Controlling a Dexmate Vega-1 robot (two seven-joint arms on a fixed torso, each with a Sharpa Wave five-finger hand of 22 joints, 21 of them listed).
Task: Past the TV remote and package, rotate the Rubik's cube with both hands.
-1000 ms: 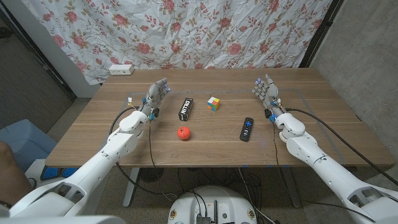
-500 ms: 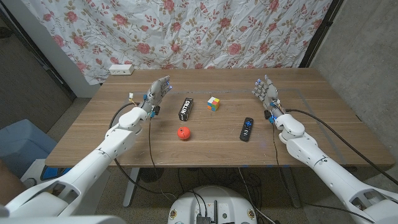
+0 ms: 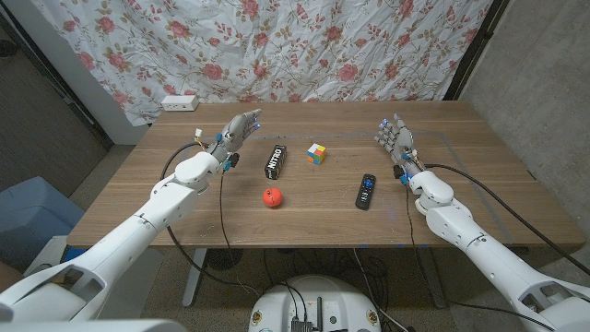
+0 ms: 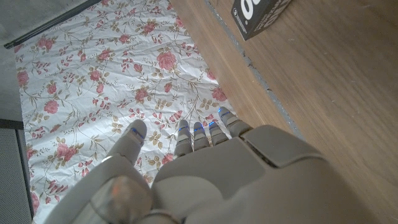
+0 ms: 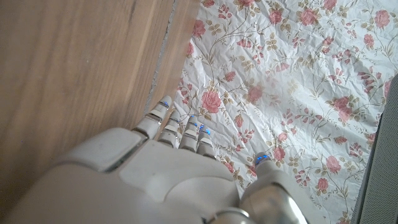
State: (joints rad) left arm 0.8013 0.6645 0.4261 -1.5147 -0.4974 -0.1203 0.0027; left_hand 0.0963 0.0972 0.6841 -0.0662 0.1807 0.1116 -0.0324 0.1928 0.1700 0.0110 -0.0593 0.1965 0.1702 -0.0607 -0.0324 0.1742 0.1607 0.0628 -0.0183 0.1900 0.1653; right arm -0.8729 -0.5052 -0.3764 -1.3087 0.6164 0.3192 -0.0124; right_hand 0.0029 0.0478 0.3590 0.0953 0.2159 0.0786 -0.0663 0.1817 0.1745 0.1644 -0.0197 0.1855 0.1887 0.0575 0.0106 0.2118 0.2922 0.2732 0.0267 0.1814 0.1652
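The Rubik's cube (image 3: 317, 154) sits on the wooden table (image 3: 166, 207) near the middle, a little toward the far side. A black package (image 3: 275, 160) lies just left of it; its end shows in the left wrist view as a black package (image 4: 260, 14). The black TV remote (image 3: 366, 191) lies nearer the front, right of the cube. My left hand (image 3: 233, 136) hovers left of the package, fingers apart, holding nothing. My right hand (image 3: 394, 137) stands right of the cube, fingers spread, empty. Both show from behind as left hand (image 4: 205, 180) and right hand (image 5: 168, 174).
An orange ball (image 3: 271, 196) lies in front of the package. A white power strip (image 3: 179, 103) sits at the table's far left corner. A floral curtain (image 3: 277, 46) hangs behind the table. Cables trail from both wrists.
My left hand has moved a little farther across the table and toward the package. The right hand has stayed where it was. The cube, remote and package have not moved.
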